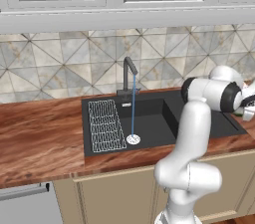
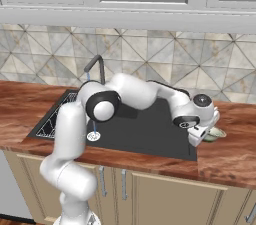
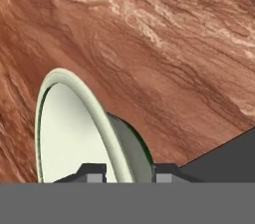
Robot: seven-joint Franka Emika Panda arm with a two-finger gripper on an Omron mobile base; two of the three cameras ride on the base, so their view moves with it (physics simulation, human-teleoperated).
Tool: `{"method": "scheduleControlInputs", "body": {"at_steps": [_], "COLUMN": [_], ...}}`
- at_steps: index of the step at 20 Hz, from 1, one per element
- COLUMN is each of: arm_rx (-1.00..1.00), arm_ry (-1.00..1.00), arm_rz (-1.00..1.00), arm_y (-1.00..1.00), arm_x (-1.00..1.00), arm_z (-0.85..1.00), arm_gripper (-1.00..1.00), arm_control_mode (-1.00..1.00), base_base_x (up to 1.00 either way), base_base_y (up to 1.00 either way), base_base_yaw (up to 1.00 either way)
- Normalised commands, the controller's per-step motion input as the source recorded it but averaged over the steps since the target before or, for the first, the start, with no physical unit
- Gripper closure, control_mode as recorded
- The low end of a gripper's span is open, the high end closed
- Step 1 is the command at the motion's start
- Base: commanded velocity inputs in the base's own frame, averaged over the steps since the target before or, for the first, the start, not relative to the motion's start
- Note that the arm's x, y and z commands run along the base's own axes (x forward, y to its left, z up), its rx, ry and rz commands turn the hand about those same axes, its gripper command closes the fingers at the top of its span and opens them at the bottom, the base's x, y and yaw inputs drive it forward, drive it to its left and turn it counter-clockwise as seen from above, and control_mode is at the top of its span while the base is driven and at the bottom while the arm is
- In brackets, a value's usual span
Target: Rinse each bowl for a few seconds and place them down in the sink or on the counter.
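A pale cream-green bowl [image 3: 74, 133] sits on the reddish-brown counter [image 3: 149, 44], just right of the black sink [image 2: 145, 129]. The same bowl [image 2: 216, 133] peeks out from behind the hand in the right base view. My gripper [image 3: 129, 173] straddles its whitish rim, one fingertip inside and one outside. The jaws stand open, with a slim gap on the inner side. From the left base view the arm reaches right across the sink [image 1: 149, 113], and a sliver of the bowl [image 1: 247, 113] shows at the frame edge.
Water runs in a thin stream from the dark faucet [image 1: 128, 76] to the silver drain [image 1: 133, 139]. A white wire rack [image 1: 105, 126] lies in the sink's left part. Counter [image 1: 40, 128] stretches left of the sink, with more counter [image 2: 230, 159] to its right.
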Motion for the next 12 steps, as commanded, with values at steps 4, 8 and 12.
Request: {"method": "scheduleControlInputs", "body": {"at_steps": [4, 8, 12], "arm_rx": [0.01, 0.0, 0.0], "arm_ry": [0.0, 0.0, -0.02], "arm_rz": [0.01, 0.02, 0.02], "arm_y": [-0.1, -0.14, -0.04], "arm_x": [-0.06, -0.13, -0.15], "arm_z": [-0.07, -0.07, 0.03], "arm_gripper": [-1.0, -1.0, -1.0], "arm_control_mode": [-1.0, -1.0, -1.0], "base_base_x": [0.0, 0.0, 0.0], "base_base_y": [0.0, 0.0, 0.0], "base_base_yaw": [0.0, 0.0, 0.0]}}
